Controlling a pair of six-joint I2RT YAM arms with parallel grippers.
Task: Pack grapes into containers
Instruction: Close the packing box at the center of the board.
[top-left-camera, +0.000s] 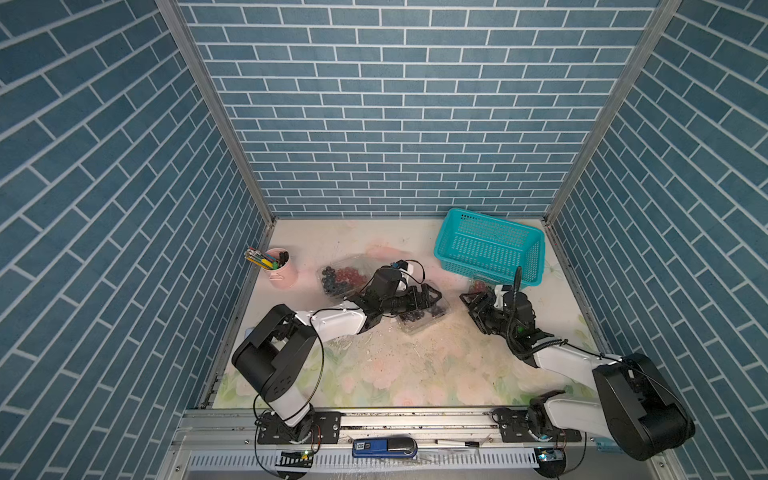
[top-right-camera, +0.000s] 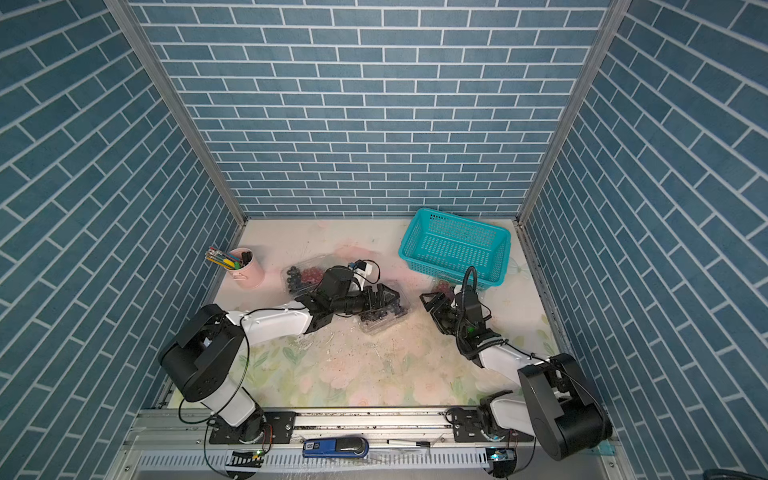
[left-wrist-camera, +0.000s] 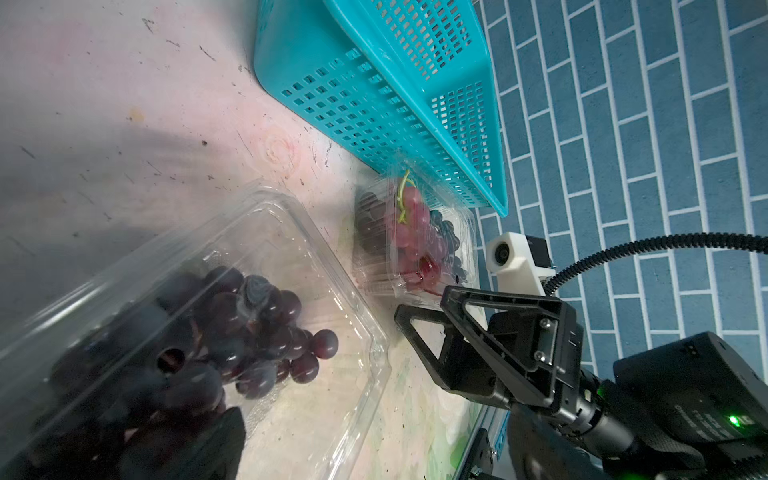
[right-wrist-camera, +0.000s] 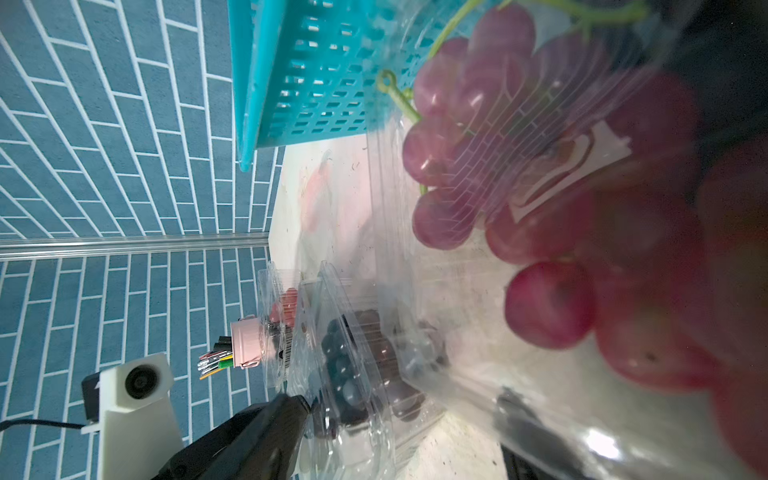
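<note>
three clear plastic clamshell containers lie on the pale floral tabletop (top-left-camera: 415, 374)

the middle clamshell container (left-wrist-camera: 299, 232) holds a bunch of dark purple-black grapes (left-wrist-camera: 249, 328). the left gripper (top-left-camera: 430, 298) hangs right over this box with its jaws spread wide. one black finger (left-wrist-camera: 208, 449) shows at the box's edge in the left wrist view

the far clamshell container (top-left-camera: 343, 279) sits further back, near the pink pen cup (top-left-camera: 282, 270) full of coloured pens. it carries dark berries (top-left-camera: 329, 277) next to red berries (top-left-camera: 352, 274)

the third clamshell container (left-wrist-camera: 432, 232) lies just beside the long wall of the teal perforated plastic basket (top-left-camera: 490, 245). inside it is a red-pink bunch on a green stem (left-wrist-camera: 409, 224), with a few dark grapes (left-wrist-camera: 448, 239) alongside. the right gripper (left-wrist-camera: 419, 305) is at this box's corner, its two black triangular fingers standing somewhat apart. in the right wrist view the clear plastic and the red-pink berries fill the frame from very close. whether the fingers are pinching the plastic or only standing around it, i cannot tell
</note>
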